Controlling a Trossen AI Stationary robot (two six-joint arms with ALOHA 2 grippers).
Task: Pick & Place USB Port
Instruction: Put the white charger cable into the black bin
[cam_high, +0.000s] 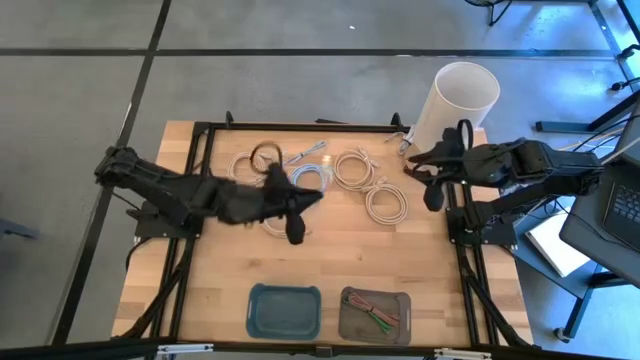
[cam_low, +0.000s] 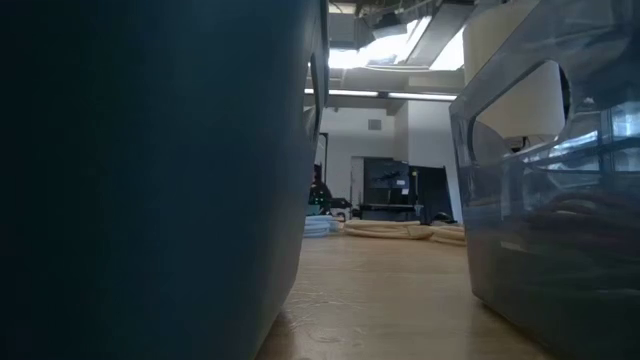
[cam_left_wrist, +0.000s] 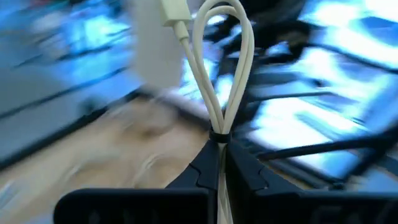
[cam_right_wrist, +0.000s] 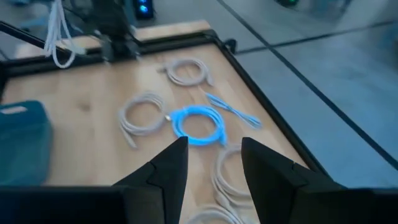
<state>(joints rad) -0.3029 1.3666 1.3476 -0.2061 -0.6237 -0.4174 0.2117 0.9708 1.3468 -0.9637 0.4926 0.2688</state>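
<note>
The table (cam_high: 340, 250) was seen from above, with a white tube (cam_high: 455, 100) at its far right corner. Two bins, blue (cam_high: 284, 311) and grey (cam_high: 375, 315), were set at the near edge. The right gripper (cam_right_wrist: 214, 163) was held open and empty near the tube. The left gripper (cam_left_wrist: 219, 163) was shut on a white cable (cam_left_wrist: 217, 68), lifted above the middle

In the low view, the dark blue plastic bin (cam_low: 150, 180) and clear grey plastic bin (cam_low: 560, 200) block most of the tabletop. The background behind the looped white cable (cam_left_wrist: 221, 74) is blurred.
</note>
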